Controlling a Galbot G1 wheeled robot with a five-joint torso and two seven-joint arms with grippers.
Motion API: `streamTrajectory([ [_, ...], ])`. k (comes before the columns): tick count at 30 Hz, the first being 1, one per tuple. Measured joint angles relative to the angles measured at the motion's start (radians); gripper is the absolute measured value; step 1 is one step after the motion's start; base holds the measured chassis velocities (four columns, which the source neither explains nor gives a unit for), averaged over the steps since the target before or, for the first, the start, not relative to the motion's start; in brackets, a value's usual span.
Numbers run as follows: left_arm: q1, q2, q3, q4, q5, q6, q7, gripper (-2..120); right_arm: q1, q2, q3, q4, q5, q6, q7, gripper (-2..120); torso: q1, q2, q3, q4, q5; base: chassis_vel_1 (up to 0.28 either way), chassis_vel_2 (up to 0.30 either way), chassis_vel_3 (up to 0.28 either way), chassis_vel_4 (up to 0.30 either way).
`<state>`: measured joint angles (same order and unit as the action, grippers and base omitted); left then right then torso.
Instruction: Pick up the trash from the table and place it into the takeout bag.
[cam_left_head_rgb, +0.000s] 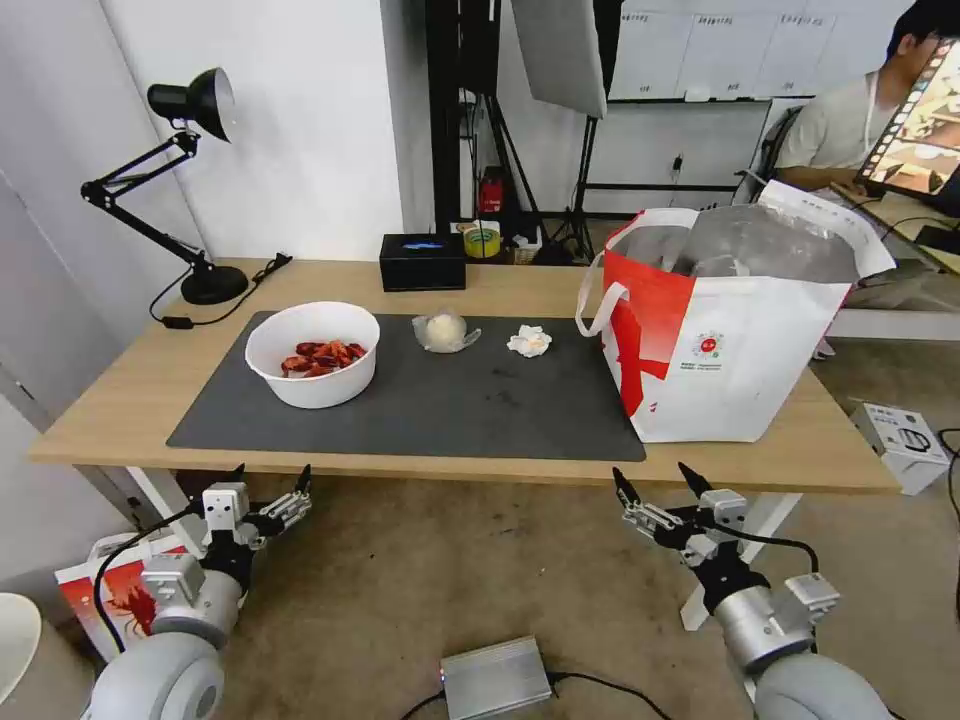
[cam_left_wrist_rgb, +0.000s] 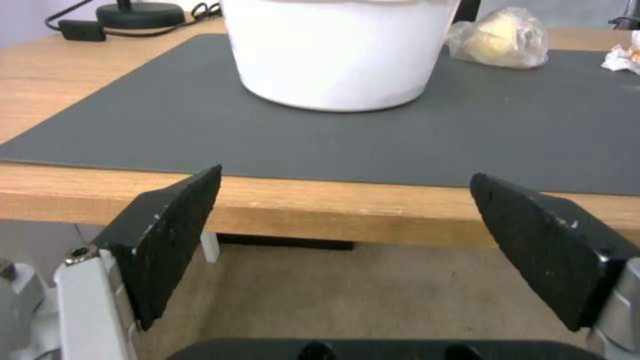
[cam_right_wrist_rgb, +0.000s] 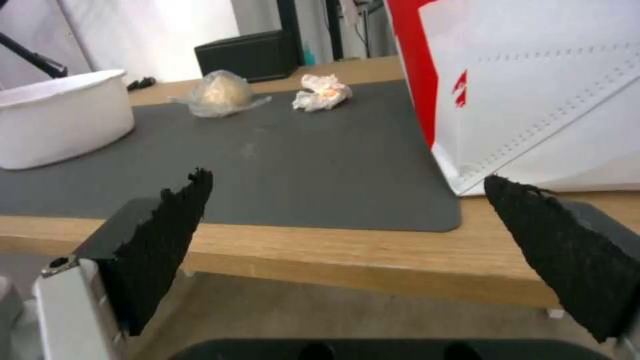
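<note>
- Now both grippers, left (cam_left_head_rgb: 268, 482) and right (cam_left_head_rgb: 660, 480), are just in front of the tabletop's (cam_left_head_rgb: 120, 400) near edge, jaws spread, empty.
- Bowl (cam_left_head_rgb: 313, 353) lies straight ahead of the left one, nearer it.

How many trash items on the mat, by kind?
Bowl of crayfish shells: 1
Clear plastic wad: 1
Crumpled tissue: 1
Total: 3

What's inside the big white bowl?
Red crayfish shells lie in the white bowl, covering part of its bottom. Whatever is under the shells is hidden. From the left wrist view, the bowl's wall blocks the inside.
</note>
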<state>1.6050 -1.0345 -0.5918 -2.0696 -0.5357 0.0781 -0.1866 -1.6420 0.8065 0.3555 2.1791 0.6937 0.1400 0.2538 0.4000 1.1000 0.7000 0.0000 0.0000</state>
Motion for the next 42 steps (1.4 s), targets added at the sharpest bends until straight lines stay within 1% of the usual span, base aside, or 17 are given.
streamTrajectory([
  [5,-0.006,0.005,0.0,0.0,-0.005,0.0,-0.001,100,0.027,-0.004,-0.014,-0.006,0.019,0.001,-0.031,100,0.0,0.0,0.0,-0.0001,0.0,0.0,0.0,0.0,0.0],
  [8,-0.011,0.009,0.0,-0.002,-0.01,0.0,-0.002,100,0.086,-0.023,-0.029,-0.001,0.098,0.005,-0.088,100,0.0,0.0,0.0,0.0,0.0,0.0,0.0,0.0,0.0],
  [9,-0.011,0.009,0.0,-0.002,-0.01,0.0,-0.002,100,0.086,-0.023,-0.029,-0.001,0.098,0.005,-0.088,100,0.0,0.0,0.0,0.0,0.0,0.0,0.0,0.0,0.0],
  [12,-0.017,0.012,0.005,-0.002,-0.011,0.0,-0.003,100,0.182,-0.045,-0.048,0.001,0.172,-0.017,-0.115,100,0.0,0.0,0.0,0.0,0.0,0.0,0.0,0.0,0.0],
  [14,-0.018,0.012,0.006,-0.002,-0.011,0.0,-0.004,100,0.217,-0.053,-0.055,-0.001,0.191,-0.029,-0.117,100,0.0,0.0,0.0,0.0,0.0,0.0,0.0,0.0,0.0],
  [18,-0.016,0.01,0.008,-0.006,-0.012,0.0,-0.005,100,0.362,-0.087,-0.098,-0.037,0.259,-0.083,-0.096,100,0.0,0.0,0.0,0.0001,0.0,0.0,0.0,0.0,0.0],
  [19,-0.016,0.01,0.008,-0.006,-0.012,0.0,-0.005,100,0.362,-0.087,-0.098,-0.037,0.259,-0.083,-0.096,100,0.0,0.0,0.0,0.0001,0.0,0.0,0.0,0.0,0.0],
  [23,-0.013,0.001,0.009,-0.016,-0.01,0.002,-0.006,100,0.539,-0.091,-0.185,-0.106,0.294,-0.138,-0.065,100,0.0,0.0,0.0,0.0001,0.0001,0.0,0.0,0.0,0.0],
  [24,-0.013,0.001,0.009,-0.016,-0.01,0.002,-0.006,100,0.539,-0.091,-0.185,-0.106,0.294,-0.138,-0.065,100,0.0,0.0,0.0,0.0001,0.0001,0.0,0.0,0.0,0.0],
  [29,-0.007,-0.006,0.008,-0.024,-0.006,0.003,-0.009,100,0.727,-0.059,-0.338,-0.169,0.307,-0.216,0.008,100,0.0,0.0,0.0,0.0001,0.0001,0.0,0.0,0.0,0.0],
  [30,-0.007,-0.006,0.008,-0.024,-0.006,0.003,-0.009,100,0.727,-0.059,-0.338,-0.169,0.307,-0.216,0.008,100,0.0,0.0,0.0,0.0001,0.0001,0.0,0.0,0.0,0.0],
  [33,0.0,-0.013,0.006,-0.027,-0.004,0.003,-0.009,100,0.819,-0.033,-0.42,-0.199,0.297,-0.276,0.118,100,0.0,0.0,0.0,0.0001,0.0001,0.0,0.0,0.0,0.0],
  [34,0.002,-0.014,0.005,-0.027,-0.002,0.003,-0.01,100,0.843,-0.026,-0.436,-0.204,0.299,-0.296,0.154,100,0.0,0.0,0.0,0.0001,0.0001,0.0,0.0,0.0,0.0],
  [35,0.002,-0.014,0.005,-0.027,-0.002,0.003,-0.01,100,0.843,-0.026,-0.436,-0.204,0.299,-0.296,0.154,100,0.0,0.0,0.0,0.0001,0.0001,0.0,0.0,0.0,0.0],
  [38,0.007,-0.02,0.004,-0.027,0.001,0.003,-0.01,100,0.932,-0.002,-0.49,-0.221,0.328,-0.363,0.253,100,0.0,0.0,0.0,-0.0001,0.0001,0.0,0.0,0.0,0.0],
  [40,0.008,-0.021,0.004,-0.027,0.002,0.003,-0.01,100,0.949,0.003,-0.5,-0.225,0.333,-0.371,0.264,100,0.0,0.0,0.0,0.0,0.0001,0.0,0.0,0.0,0.0],
  [42,0.009,-0.025,0.004,-0.027,0.004,0.003,-0.01,100,1.013,0.025,-0.54,-0.245,0.35,-0.404,0.305,100,0.0,0.0,0.0,0.0,-0.0003,0.0,0.0,0.0,0.0],
])
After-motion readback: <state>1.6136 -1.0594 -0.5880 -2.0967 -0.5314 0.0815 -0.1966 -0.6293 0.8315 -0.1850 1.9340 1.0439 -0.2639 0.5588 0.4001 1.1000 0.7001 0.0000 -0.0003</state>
